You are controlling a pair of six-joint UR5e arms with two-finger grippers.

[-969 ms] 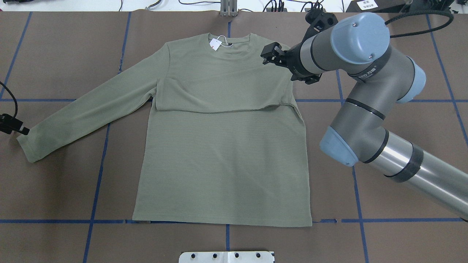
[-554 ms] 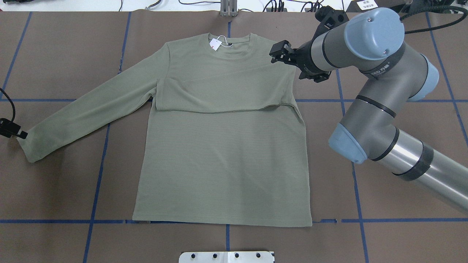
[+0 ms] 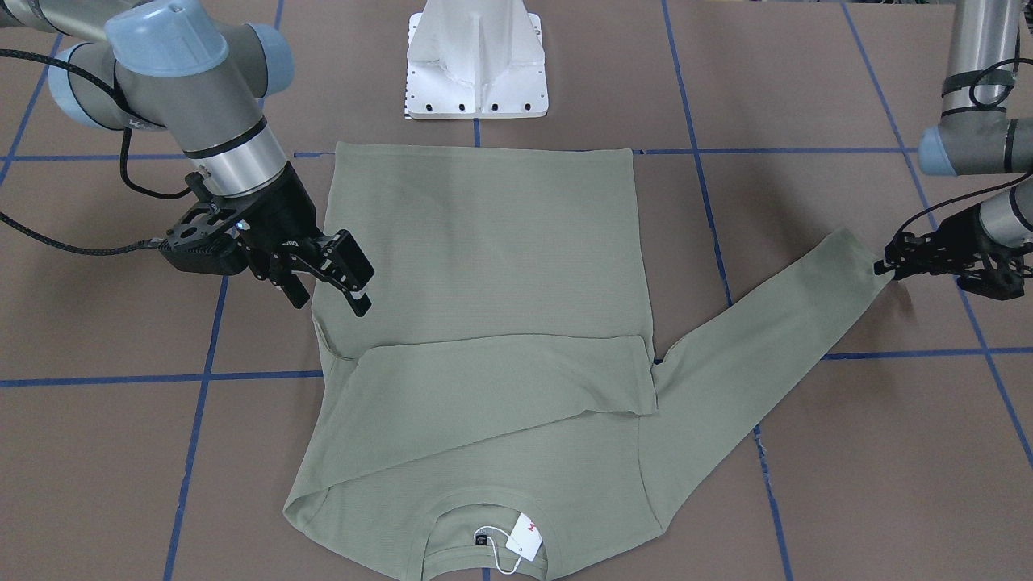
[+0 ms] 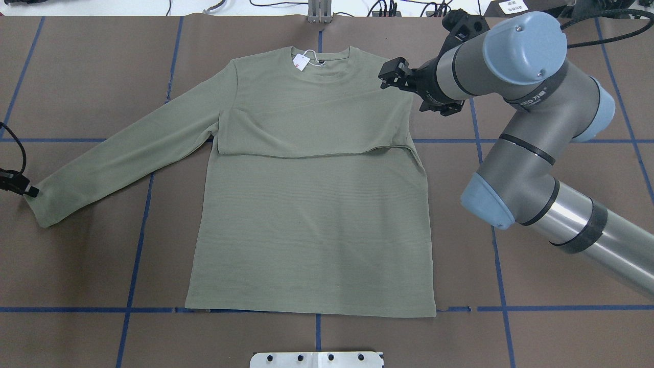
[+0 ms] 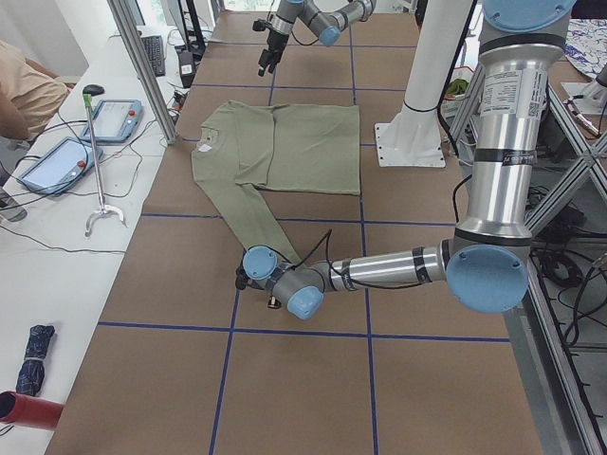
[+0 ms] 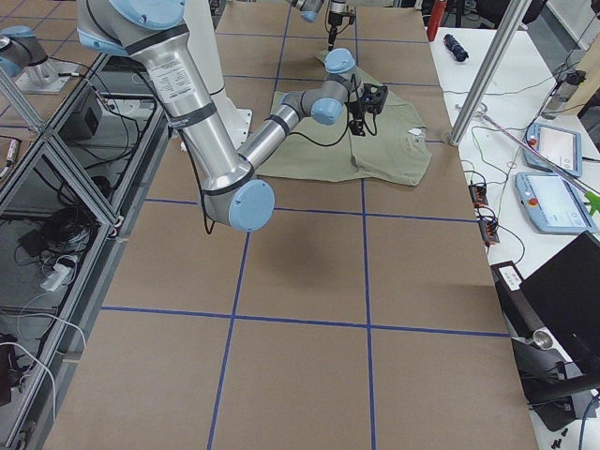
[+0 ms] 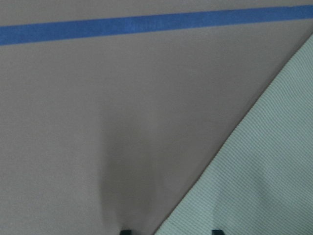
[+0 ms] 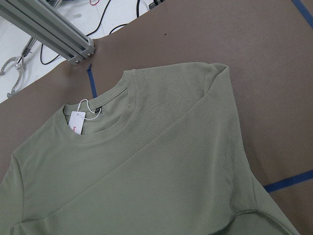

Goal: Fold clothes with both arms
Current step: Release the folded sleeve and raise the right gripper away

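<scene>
**Item 1, shirt [image 4: 311, 220].** Sage-green, long-sleeved. You find it flat on the brown table [image 4: 76, 276] at the centre of the overhead frame, with the collar toward the top edge and the hem toward the bottom. One sleeve lies folded across the chest, its cuff near the opposite armpit. The other sleeve [image 4: 127, 153] runs straight out to the lower left. A white hang tag [image 4: 302, 62] sits at the neck.

**Item 2, right hand [image 4: 392, 76].** Upper right of the overhead frame, poised above the shirt's shoulder, right of the collar. Its fingers are set wide and hold nothing.

**Item 3, left hand [image 4: 20, 185].** Left edge of the overhead frame, low over the table, at the cuff end of the outstretched sleeve. Your wrist view shows its fingertips [image 7: 125, 232] apart at the bottom edge, with the sleeve's edge lying between them, not pinched.

**Item 4, surroundings.** Blue tape lines [image 4: 135, 245] form a grid on the table. A white pedestal base [image 3: 476, 64] stands at the top centre of the front-facing frame, near the hem.
</scene>
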